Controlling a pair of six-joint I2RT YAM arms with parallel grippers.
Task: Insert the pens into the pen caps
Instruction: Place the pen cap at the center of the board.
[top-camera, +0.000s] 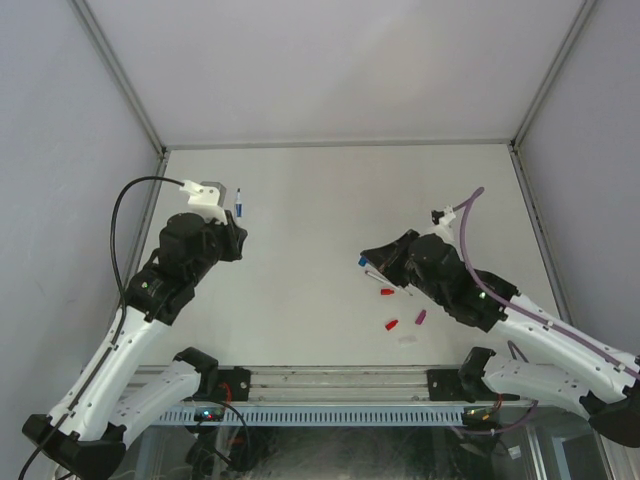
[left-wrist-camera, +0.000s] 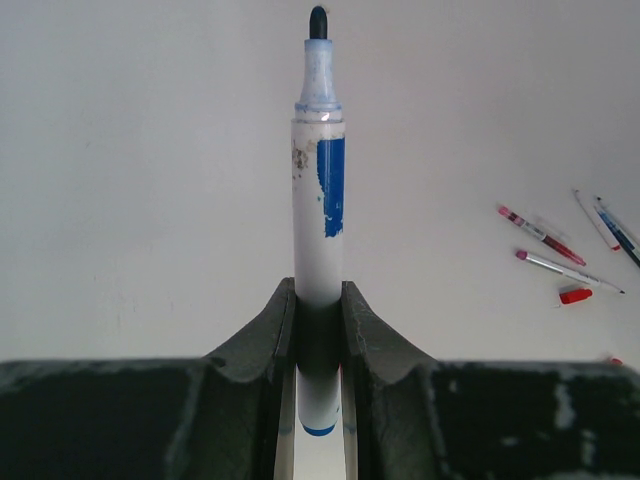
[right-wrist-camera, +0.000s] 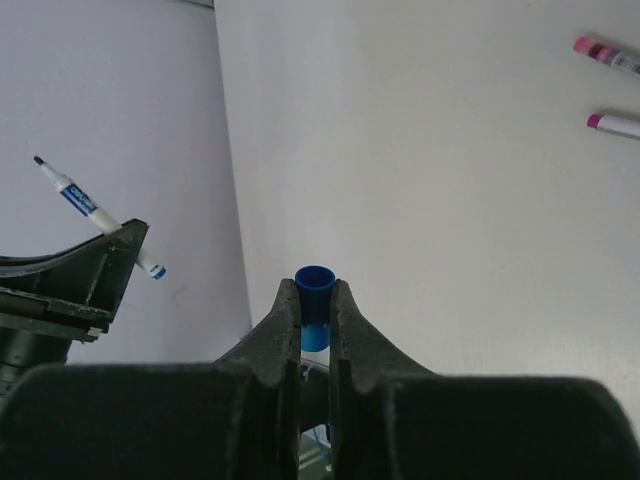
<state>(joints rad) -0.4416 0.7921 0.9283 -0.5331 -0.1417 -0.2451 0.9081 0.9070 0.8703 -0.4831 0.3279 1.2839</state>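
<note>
My left jaws are clenched on the blue pen (left-wrist-camera: 319, 200), its uncapped tip pointing outward. My right jaws pinch the blue cap (right-wrist-camera: 314, 285), mouth outward, well apart from that pen. The left arm (top-camera: 150, 290) reaches forward and the right arm (top-camera: 470, 290) leans inward. A red cap (top-camera: 387, 292), a magenta cap (top-camera: 420, 316) and loose pens (left-wrist-camera: 540, 235) lie on the tabletop (top-camera: 300, 180) beside it.

The blue pen (left-wrist-camera: 318, 230) is glossy, scuffed plastic; blue cap (right-wrist-camera: 314, 285) smooth; table (top-camera: 330, 200) matt.
</note>
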